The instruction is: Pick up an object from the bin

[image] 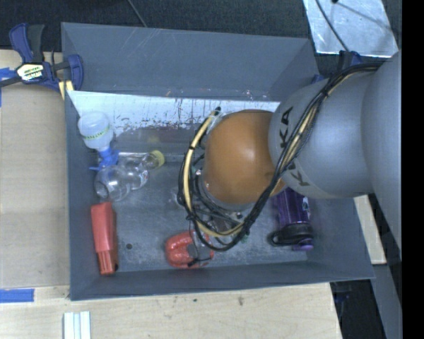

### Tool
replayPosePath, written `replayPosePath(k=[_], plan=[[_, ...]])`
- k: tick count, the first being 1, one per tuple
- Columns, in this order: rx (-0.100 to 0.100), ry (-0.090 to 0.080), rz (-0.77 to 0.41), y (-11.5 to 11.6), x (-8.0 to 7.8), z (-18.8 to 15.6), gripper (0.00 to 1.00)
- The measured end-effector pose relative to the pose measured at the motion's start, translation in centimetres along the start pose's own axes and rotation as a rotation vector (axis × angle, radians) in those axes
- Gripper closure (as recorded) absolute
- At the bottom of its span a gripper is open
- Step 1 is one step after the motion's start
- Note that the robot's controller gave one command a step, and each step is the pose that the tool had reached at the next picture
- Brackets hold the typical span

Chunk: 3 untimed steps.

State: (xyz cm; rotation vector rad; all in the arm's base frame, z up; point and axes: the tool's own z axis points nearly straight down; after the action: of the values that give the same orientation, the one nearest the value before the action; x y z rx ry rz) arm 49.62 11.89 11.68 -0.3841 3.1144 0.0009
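My gripper (208,233) shows as a dark body under the arm's orange cover, low in the middle of the bin. A small red crumpled thing (177,250) lies right beside it, at its lower left near the bin's front wall. Whether the gripper touches the red thing is hidden. A purple thing with a black end (292,221) lies to the right, partly under the arm.
A red-orange cylinder (104,236) lies along the left wall. A clear plastic bottle (121,175) with a pale cap (94,128) lies at the upper left, a small yellow piece (156,158) beside it. The arm and its cables cover the bin's right half.
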Motion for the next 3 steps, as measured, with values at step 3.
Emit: replayPosePath(k=[3], plan=[[-0.011, 0.004, -0.219, -0.5, 0.7, 2.9, 0.00]])
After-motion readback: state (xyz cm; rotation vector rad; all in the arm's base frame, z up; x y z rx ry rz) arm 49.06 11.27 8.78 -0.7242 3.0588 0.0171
